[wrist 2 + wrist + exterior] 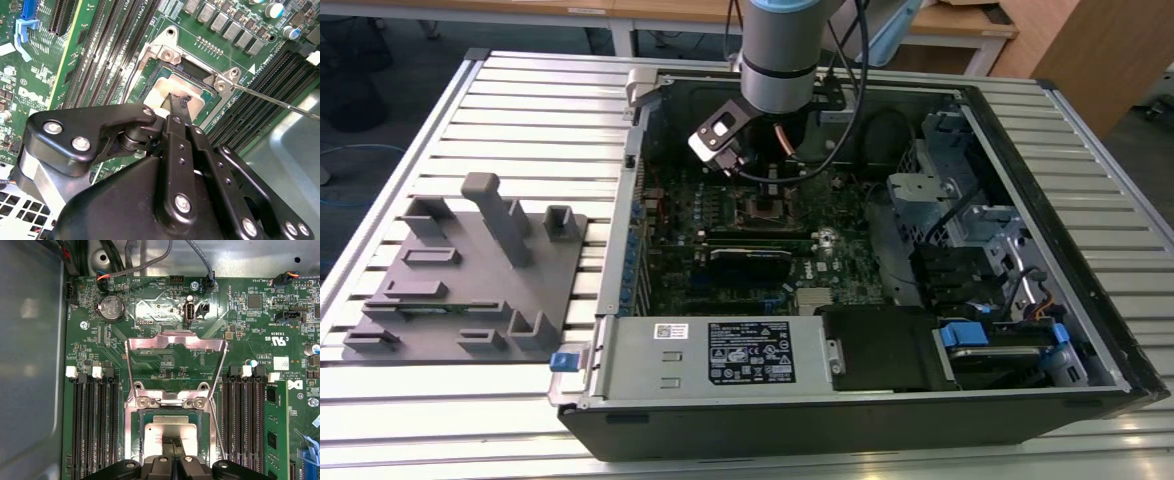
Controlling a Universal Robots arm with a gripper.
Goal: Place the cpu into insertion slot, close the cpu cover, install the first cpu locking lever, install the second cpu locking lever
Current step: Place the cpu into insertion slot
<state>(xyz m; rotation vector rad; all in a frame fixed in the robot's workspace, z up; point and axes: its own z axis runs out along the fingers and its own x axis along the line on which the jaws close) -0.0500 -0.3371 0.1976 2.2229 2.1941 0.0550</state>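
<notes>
Pincer (173, 441) clenched, fingers together, tips at middle of cpu (165, 432) top. Flat in slot (134, 440), cpu sits straight beneath pincer. Beyond tips, cover (150, 343) swung open. Off to one side, thin lever (275, 100) sticks out free. Either side of pincer, memory slots (95, 425).

This looks like a robotics lab or test workshop. A counter (480, 110) of ribbed aluminium profiles carries an open desktop computer case (854, 425) laid on its side, with a Universal Robots arm (778, 50) reaching into it. Beside the case sits a grey moulded fixture block (467, 280) with pockets and posts for parts. In the first wrist view the motherboard (240, 325) lies bare, the cpu cover (175, 360) raised off the insertion slot (133, 440). Plain wooden desks (667, 12) stand behind on a dark floor (400, 50).
</notes>
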